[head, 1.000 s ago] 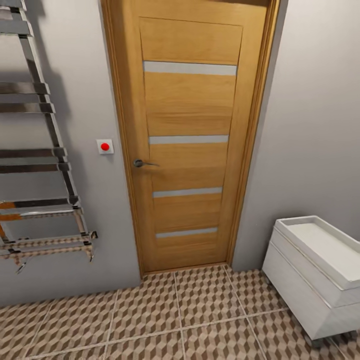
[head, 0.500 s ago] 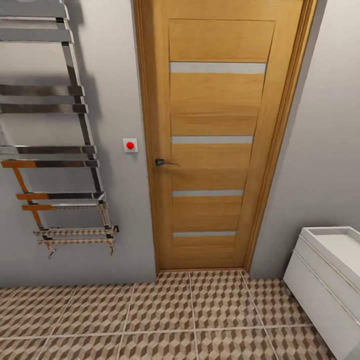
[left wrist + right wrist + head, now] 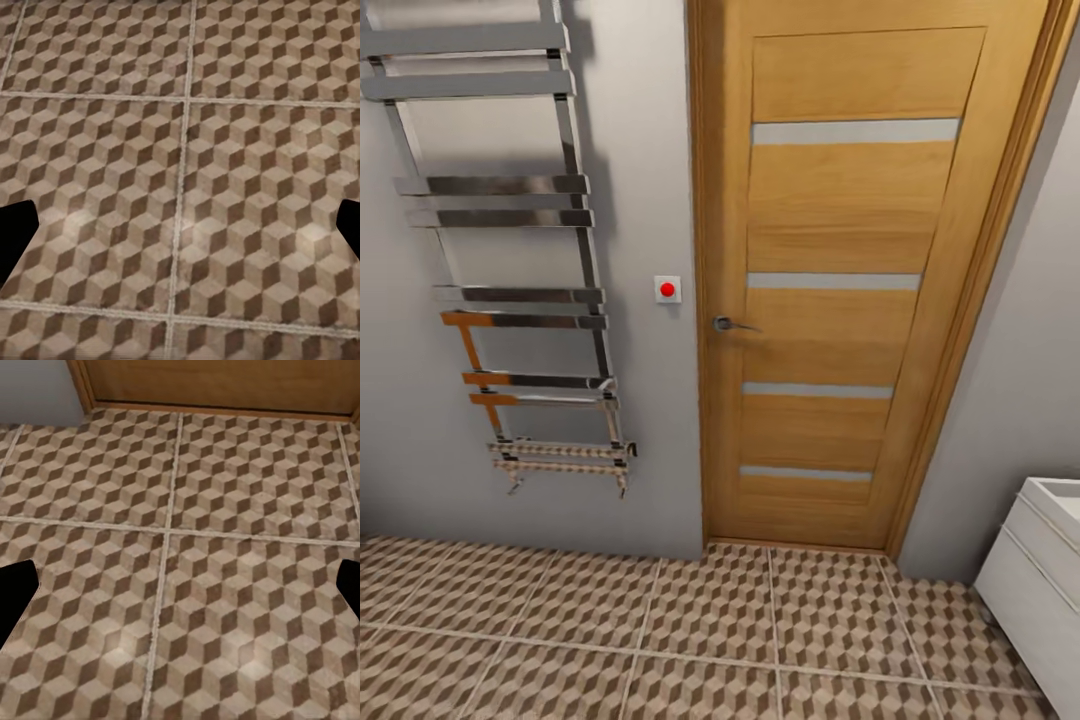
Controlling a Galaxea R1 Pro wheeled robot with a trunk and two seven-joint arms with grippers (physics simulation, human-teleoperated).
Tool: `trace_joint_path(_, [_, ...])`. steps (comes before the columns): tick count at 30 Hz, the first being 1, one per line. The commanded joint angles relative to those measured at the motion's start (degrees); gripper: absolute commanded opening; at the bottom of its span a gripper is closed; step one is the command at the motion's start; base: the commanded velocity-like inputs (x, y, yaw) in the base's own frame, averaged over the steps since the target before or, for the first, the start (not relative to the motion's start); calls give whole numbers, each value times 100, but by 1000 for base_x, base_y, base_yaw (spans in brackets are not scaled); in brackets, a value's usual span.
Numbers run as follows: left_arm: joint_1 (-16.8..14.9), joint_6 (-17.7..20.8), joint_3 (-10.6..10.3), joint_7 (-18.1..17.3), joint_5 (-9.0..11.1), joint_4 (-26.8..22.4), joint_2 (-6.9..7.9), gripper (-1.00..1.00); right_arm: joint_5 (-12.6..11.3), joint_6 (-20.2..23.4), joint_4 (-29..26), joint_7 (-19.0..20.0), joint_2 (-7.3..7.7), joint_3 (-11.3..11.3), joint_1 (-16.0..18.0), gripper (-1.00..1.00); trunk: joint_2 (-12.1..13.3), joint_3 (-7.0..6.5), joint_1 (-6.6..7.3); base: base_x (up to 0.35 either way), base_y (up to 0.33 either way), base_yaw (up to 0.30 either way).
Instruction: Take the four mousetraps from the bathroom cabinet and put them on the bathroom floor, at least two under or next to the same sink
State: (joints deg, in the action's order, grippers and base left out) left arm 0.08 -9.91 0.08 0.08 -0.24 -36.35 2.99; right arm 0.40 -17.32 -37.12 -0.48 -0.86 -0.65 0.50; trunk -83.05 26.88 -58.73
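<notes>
The brown-and-beige cube-patterned tiled bathroom floor (image 3: pixel 760 620) spreads below the closed orange-brown wooden door (image 3: pixel 850 280). Left hand (image 3: pixel 180 229) and right hand (image 3: pixel 180 585) hover above it, both spread wide, grasping nothing.

There are 1 wooden door (image 3: pixel 840 280), 1 chrome towel rail (image 3: pixel 510 250), 1 red wall button (image 3: pixel 667 289) and 1 white unit (image 3: pixel 1035 590).
</notes>
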Motion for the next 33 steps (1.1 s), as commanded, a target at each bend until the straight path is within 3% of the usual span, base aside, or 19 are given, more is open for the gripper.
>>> trace_joint_path(1, [1,-11,1,1,-3,-4,0,100,4,-17,3,-5,0,-5,3,100,-3,5,0,0,0,257])
trace_joint_path(33, [1,-11,-17,1,-3,-4,0,100,4,-17,3,-6,-1,-5,3,100,-3,5,0,0,0,257])
